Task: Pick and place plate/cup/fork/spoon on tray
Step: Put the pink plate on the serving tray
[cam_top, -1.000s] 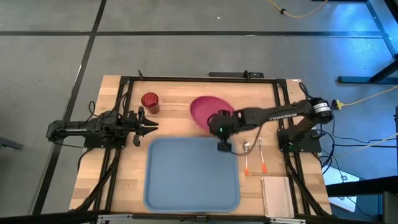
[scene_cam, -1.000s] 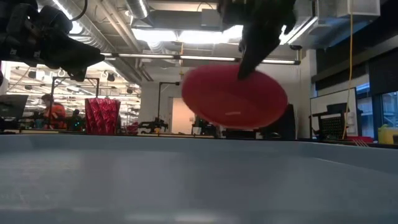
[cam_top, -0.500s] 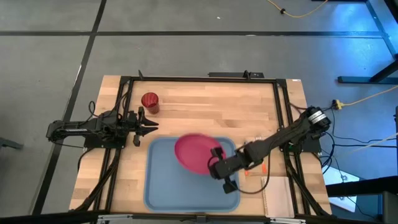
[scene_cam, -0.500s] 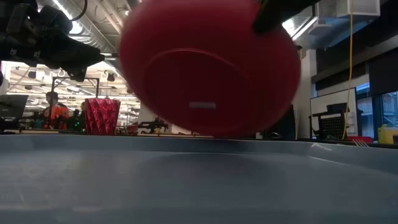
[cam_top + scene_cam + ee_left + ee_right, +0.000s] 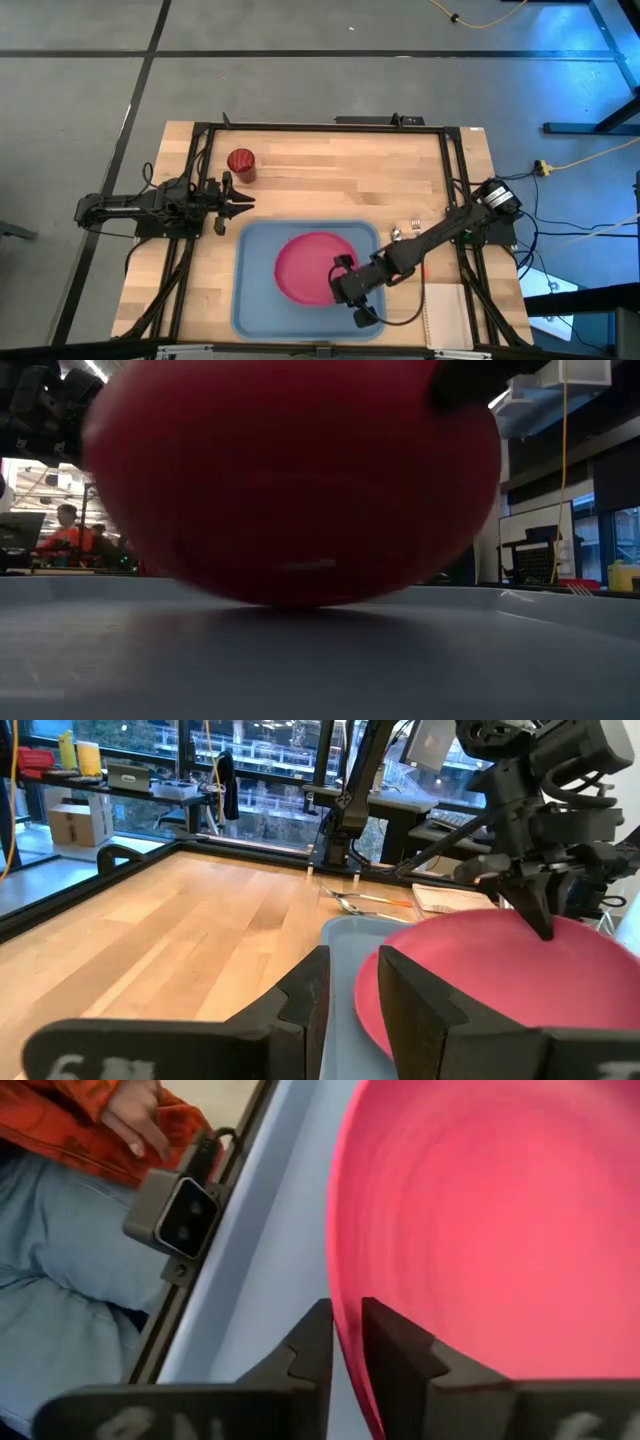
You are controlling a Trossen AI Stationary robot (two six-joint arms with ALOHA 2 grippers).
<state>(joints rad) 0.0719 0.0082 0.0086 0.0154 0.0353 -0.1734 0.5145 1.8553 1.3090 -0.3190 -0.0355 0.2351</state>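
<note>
The pink-red plate (image 5: 310,262) is over the light blue tray (image 5: 255,305), tilted, with its underside filling the low view (image 5: 290,480). My right gripper (image 5: 340,284) is opening around the plate's rim at the side toward the table's near right. My left gripper (image 5: 243,203) is open and empty, just left of the tray's far left corner. The dark red cup (image 5: 241,163) stands on the table at the far left. The fork and the spoon (image 5: 405,233) lie right of the tray, partly hidden under my right arm. My right gripper straddles the plate's rim (image 5: 338,1280), with one finger on its upper face and one (image 5: 310,1345) on its underside. The fingers come from above, slanting from the table's right. The plate sits tilted. I cannot tell whether its low edge (image 5: 290,600) touches the tray floor.
A white notepad (image 5: 447,312) lies at the near right. The low camera (image 5: 185,1220) is fixed at the table's near edge. A person in an orange sleeve (image 5: 90,1130) sits beyond it. Bare wood lies between the cup and the tray.
My right gripper has carried the plate from beyond the tray's far edge toward the table's near edge and a little left. It has gone down over the tray's middle. The plate has stayed tilted in the fingers and now sits low over the tray floor.
</note>
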